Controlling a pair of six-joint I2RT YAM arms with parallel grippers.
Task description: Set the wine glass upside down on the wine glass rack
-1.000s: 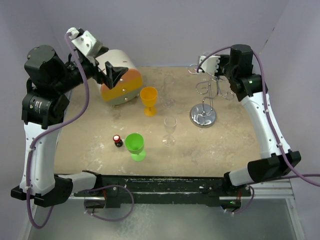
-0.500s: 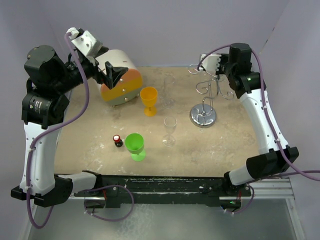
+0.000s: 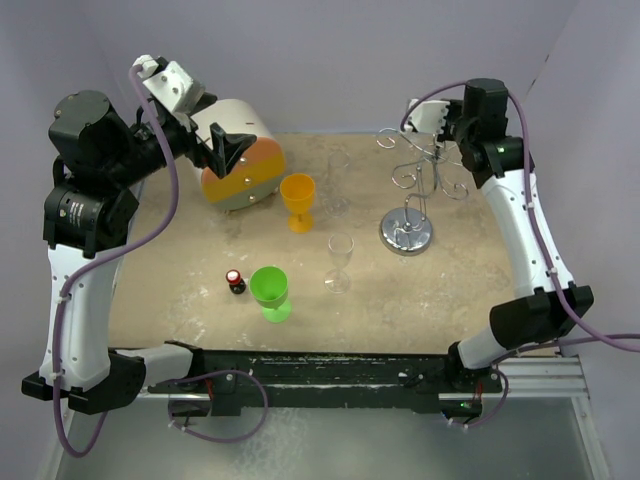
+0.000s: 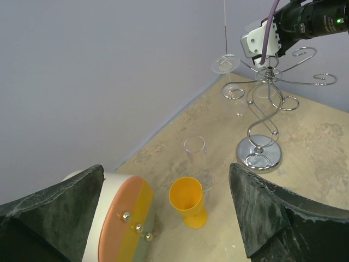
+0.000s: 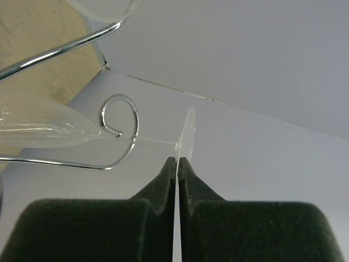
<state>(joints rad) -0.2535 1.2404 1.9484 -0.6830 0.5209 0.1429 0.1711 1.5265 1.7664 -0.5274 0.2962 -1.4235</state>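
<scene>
The right gripper point(image 5: 177, 160) grips the wine glass point(image 5: 188, 129) foot to seat the stem in the wine glass rack point(image 5: 118, 96) loop.

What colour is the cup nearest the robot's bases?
Green; the cup shows best in top external.

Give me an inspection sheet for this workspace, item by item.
Surface: beige table, pale scuffs.
Job's things: wine glass rack upright, far right; wine glass stem lying through a rack loop.
Clutter: orange cup, green cup, clear glass, second clear glass, small red-capped bottle, striped round container.
Hands: right hand shut on the glass's foot; left hand open, empty.
Cables: purple cables along both arms.
Surroundings: plain purple walls.
</scene>
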